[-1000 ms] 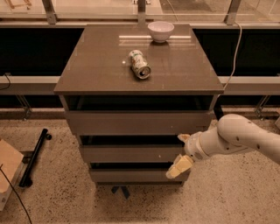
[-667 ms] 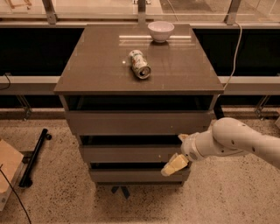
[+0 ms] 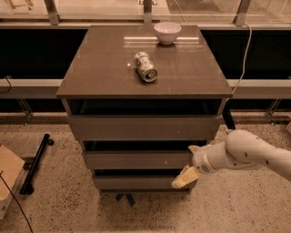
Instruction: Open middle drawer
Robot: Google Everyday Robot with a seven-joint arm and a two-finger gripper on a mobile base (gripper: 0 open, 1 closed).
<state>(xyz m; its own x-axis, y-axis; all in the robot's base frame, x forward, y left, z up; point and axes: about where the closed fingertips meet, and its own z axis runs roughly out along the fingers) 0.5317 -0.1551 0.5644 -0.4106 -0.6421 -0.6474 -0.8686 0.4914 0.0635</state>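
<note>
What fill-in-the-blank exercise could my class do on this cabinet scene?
1. The can on the cabinet top lies on its ____.
2. The bowl behind the can is ____ in colour.
3. The pincer is at the right end of the middle drawer, one of ____ drawers stacked in the cabinet.
Missing words: side; white; three.

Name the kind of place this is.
Likely an office or lab corner: a three-drawer cabinet on speckled floor, a window behind, a loose cable. The gripper is at the right end of the middle drawer.
</note>
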